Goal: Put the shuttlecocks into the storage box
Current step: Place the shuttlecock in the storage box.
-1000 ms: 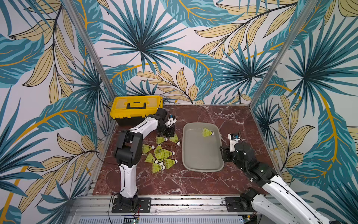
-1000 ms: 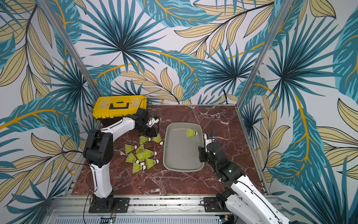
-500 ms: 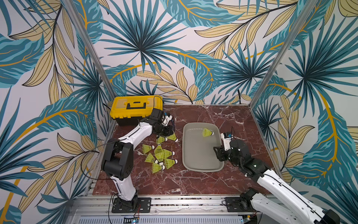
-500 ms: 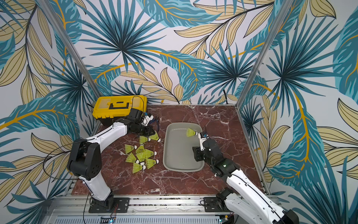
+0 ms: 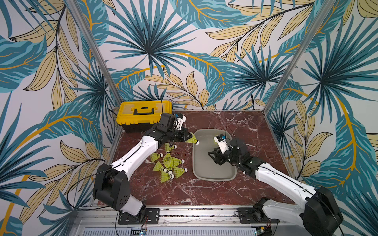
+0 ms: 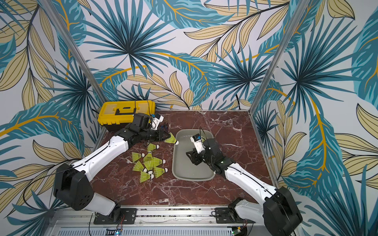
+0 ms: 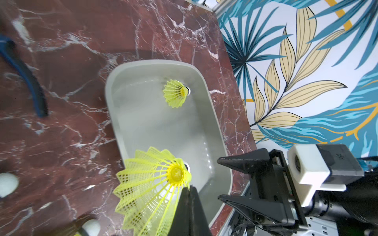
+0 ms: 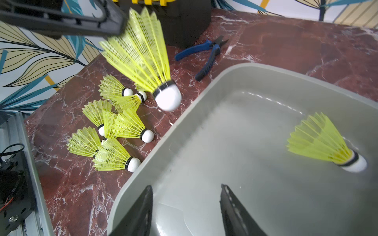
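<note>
My left gripper (image 5: 187,136) is shut on the skirt edge of a neon yellow shuttlecock (image 5: 193,140). The shuttlecock hangs tip-down at the far left rim of the grey storage box (image 5: 214,178). The left wrist view shows the pinch (image 7: 189,187) on that skirt (image 7: 151,188). A second shuttlecock (image 8: 323,143) lies inside the box; in both top views my right wrist hides it. Several shuttlecocks (image 5: 168,164) lie in a heap on the table left of the box. My right gripper (image 5: 211,157) hovers open and empty above the box floor (image 8: 186,187).
A yellow-lidded black toolbox (image 5: 143,114) stands at the back left corner. Blue-handled pliers (image 8: 204,55) lie on the marble between the toolbox and the box. Patterned walls close in the table on three sides.
My left gripper has swung right, carrying a shuttlecock to the box's far left rim. My right gripper has moved left over the box and its jaws have spread a little.
</note>
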`<state>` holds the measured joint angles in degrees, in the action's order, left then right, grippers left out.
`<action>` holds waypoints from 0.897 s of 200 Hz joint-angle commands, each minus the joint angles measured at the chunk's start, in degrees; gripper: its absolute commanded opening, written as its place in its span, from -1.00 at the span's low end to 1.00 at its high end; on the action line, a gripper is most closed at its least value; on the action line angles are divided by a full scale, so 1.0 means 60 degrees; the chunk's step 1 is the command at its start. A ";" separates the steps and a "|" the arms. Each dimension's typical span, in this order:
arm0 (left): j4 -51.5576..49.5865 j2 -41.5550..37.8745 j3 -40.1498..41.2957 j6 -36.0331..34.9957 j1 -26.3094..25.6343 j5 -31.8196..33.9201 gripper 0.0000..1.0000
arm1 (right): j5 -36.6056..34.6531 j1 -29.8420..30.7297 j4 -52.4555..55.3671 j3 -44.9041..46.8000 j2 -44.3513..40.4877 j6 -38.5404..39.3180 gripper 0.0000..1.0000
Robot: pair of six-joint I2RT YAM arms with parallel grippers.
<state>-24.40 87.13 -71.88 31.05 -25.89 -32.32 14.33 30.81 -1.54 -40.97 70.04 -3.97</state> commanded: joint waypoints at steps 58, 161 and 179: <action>0.0376 -0.0379 0.0100 0.0611 -0.0378 -0.0296 -1.00 | 0.1146 0.0047 -0.1184 -0.0678 0.0962 0.0837 0.13; 0.0639 -0.0575 0.0319 0.0769 -0.0430 -0.0429 -1.00 | 0.1496 0.0040 -0.1471 -0.1093 0.1678 0.0789 -0.06; 0.0676 -0.0575 0.0372 0.0801 -0.0417 -0.0432 -1.00 | 0.1653 0.0037 -0.1486 -0.1182 0.1794 0.0748 -0.11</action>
<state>-22.31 85.19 -71.83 35.48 -28.16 -34.04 22.13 30.83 -8.91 -46.81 79.59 0.45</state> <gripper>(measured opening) 0.042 0.460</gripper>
